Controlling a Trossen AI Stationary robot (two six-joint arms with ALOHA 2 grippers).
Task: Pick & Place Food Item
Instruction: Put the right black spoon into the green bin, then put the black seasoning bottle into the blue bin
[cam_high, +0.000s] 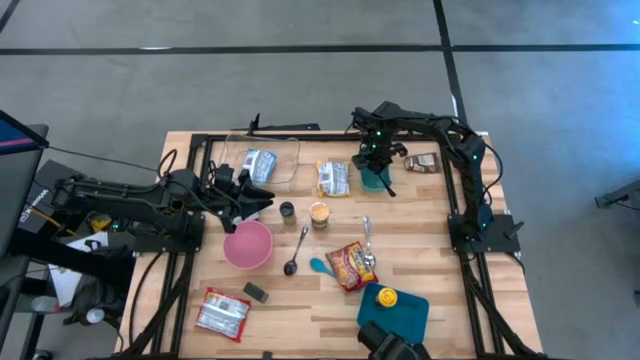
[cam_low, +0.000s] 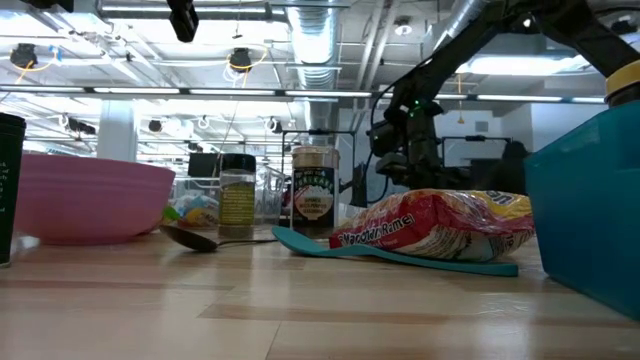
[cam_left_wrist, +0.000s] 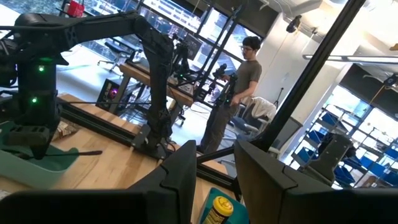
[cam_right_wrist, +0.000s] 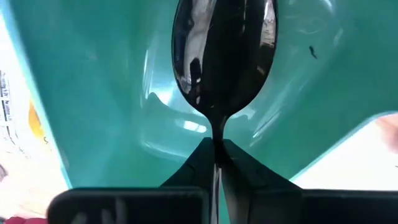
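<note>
The right gripper is squeezed shut on a black spoon, holding its bowl down inside the teal bowl at the far side of the table. The left gripper waits above the pink bowl, fingers a little apart, holding nothing.

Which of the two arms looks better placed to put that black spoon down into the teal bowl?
The right one. Its end effector is shut on the black spoon, right above the teal bowl. The left end effector sits across the table by the pink bowl.
</note>
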